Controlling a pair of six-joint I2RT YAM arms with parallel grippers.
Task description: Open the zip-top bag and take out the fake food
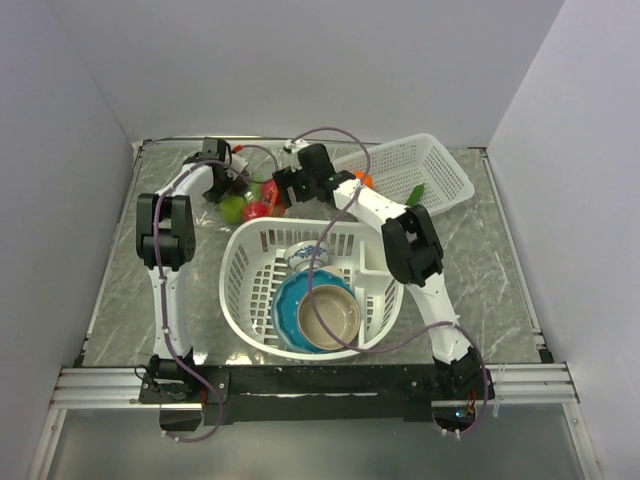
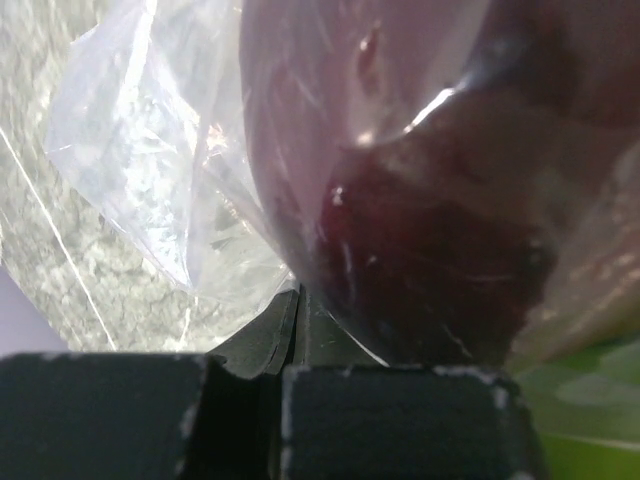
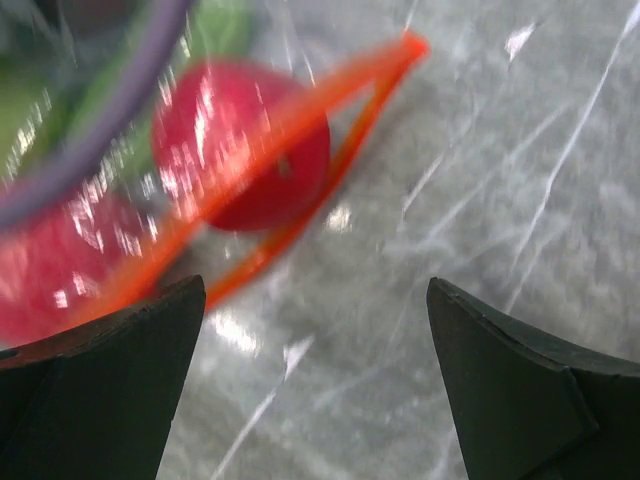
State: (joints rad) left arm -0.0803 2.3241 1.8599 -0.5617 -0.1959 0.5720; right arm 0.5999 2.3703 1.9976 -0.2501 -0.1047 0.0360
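Note:
The zip-top bag (image 1: 243, 196) lies on the marble table at the back left with fake food inside: a green piece (image 1: 232, 208), two red ones and a dark maroon one. My left gripper (image 1: 230, 180) is at the bag's left end. In the left wrist view its jaws (image 2: 298, 300) are shut on the clear film (image 2: 150, 150), right under a dark maroon piece (image 2: 420, 200). My right gripper (image 1: 284, 190) is at the bag's right end, open (image 3: 315, 300) over bare table. The bag's orange zip strip (image 3: 300, 110) gapes beside its left finger (image 3: 150, 350), and a red piece (image 3: 245, 150) lies behind the strip.
A white laundry-style basket (image 1: 238, 290) stands mid-table holding a blue bowl (image 1: 290, 310) and a beige bowl (image 1: 328, 315). A white mesh tray (image 1: 430, 165) sits at the back right with an orange item (image 1: 362, 178) and a green item (image 1: 415, 192). White walls close in the sides.

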